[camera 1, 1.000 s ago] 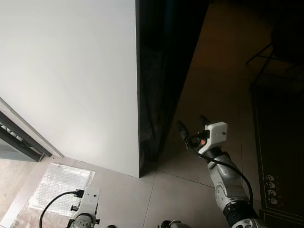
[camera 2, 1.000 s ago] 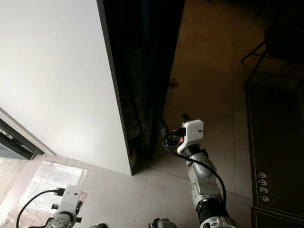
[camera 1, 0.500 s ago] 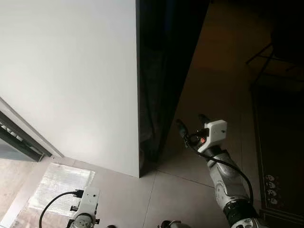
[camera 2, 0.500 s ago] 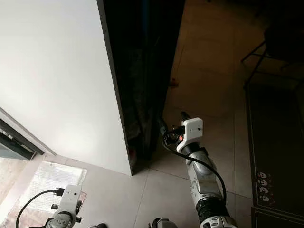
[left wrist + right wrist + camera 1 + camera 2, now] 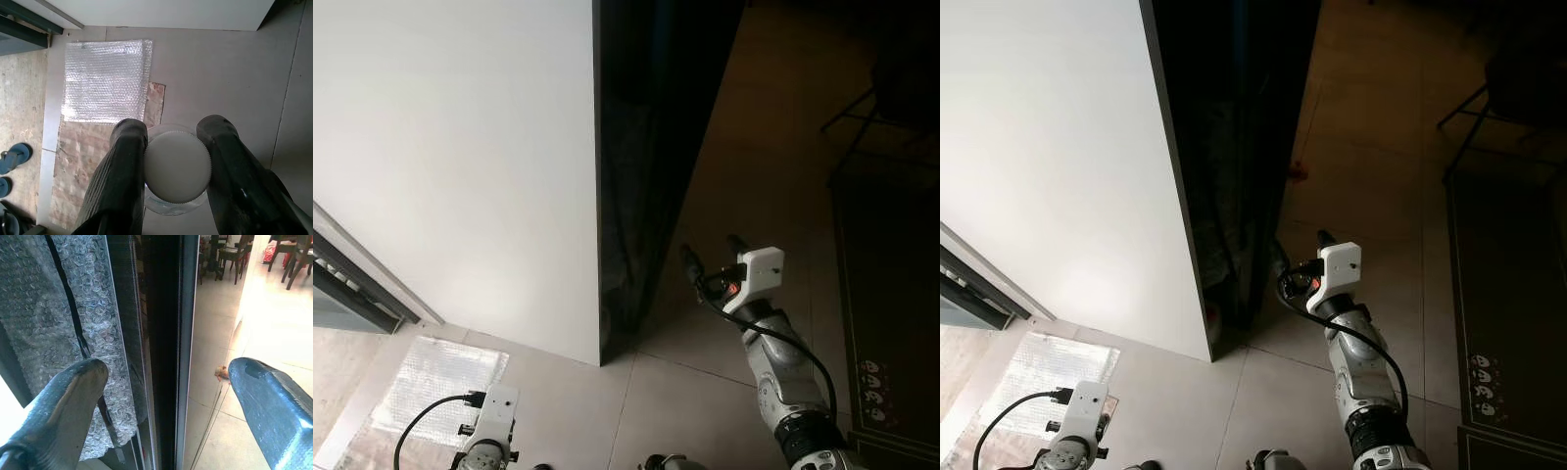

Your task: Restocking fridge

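A tall fridge with a plain white side panel (image 5: 460, 166) and a dark, glossy door edge (image 5: 641, 157) stands on the pale tiled floor (image 5: 705, 392); bubble wrap clings to its dark face in the right wrist view. The door looks heavy and stiff, and its smooth edge may be slippery, so the sound place to take hold is probably the exposed vertical edge, with one finger behind it. A flat sheet of bubble wrap (image 5: 105, 81) lies on the floor nearby.

The right gripper (image 5: 713, 259) is raised just beside that door edge, its fingers (image 5: 63, 396) spread wide and holding nothing.

The left gripper (image 5: 177, 169) hangs low over the floor, fingers closed narrowly around a clear container with a round white ribbed lid (image 5: 177, 166). Its contents cannot be seen. The rigid lid should resist the squeeze, and the ribbing should help grip.
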`<state>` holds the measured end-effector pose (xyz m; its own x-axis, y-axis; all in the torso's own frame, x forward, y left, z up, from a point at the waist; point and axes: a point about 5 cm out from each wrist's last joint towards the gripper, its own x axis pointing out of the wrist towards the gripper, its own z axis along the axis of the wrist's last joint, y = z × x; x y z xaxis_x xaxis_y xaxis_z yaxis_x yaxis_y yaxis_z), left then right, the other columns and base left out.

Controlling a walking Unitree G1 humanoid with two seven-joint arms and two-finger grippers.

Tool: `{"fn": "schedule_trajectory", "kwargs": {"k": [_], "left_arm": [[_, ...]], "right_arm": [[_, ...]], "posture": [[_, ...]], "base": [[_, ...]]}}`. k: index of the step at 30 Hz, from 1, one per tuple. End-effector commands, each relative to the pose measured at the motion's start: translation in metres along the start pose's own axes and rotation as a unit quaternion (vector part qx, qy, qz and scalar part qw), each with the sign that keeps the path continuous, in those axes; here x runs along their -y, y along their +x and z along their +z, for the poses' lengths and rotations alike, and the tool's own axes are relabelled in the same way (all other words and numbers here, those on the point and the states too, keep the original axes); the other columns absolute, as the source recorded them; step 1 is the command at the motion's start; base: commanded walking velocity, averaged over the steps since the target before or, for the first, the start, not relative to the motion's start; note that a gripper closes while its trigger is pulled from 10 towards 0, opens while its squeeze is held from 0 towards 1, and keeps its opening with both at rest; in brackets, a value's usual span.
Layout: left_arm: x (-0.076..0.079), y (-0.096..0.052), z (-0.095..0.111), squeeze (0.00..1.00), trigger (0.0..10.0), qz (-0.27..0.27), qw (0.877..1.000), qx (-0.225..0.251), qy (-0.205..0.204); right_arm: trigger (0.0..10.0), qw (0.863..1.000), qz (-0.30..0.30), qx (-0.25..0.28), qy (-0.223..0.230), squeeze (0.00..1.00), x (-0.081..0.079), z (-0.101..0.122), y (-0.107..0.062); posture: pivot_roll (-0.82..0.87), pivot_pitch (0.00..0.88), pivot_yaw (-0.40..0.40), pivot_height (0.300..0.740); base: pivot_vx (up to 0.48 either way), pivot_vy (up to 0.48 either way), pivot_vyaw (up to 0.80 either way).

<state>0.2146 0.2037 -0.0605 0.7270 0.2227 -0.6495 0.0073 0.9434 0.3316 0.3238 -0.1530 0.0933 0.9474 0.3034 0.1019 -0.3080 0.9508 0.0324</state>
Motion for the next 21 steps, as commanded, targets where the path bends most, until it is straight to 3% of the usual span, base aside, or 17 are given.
{"fn": "schedule_trajectory", "kwargs": {"k": [1, 21], "left_arm": [[0.0006, -0.0025, -0.0088, 0.0, 10.0, -0.003, 1.0, -0.012, -0.002], [-0.0004, -0.003, -0.0115, 0.0, 10.0, -0.004, 1.0, -0.016, 0.001]], "right_arm": [[10.0, 1.0, 0.001, -0.002, -0.006, 0.0, 0.0003, -0.0003, -0.0016], [10.0, 1.0, 0.002, -0.001, -0.007, 0.0, -0.0011, 0.0001, -0.0013]], "posture": [[-0.09, 0.182, -0.044, 0.74], [-0.09, 0.169, -0.043, 0.74]], "base": [[0.0, 0.0, 0.0], [0.0, 0.0, 0.0]]}}
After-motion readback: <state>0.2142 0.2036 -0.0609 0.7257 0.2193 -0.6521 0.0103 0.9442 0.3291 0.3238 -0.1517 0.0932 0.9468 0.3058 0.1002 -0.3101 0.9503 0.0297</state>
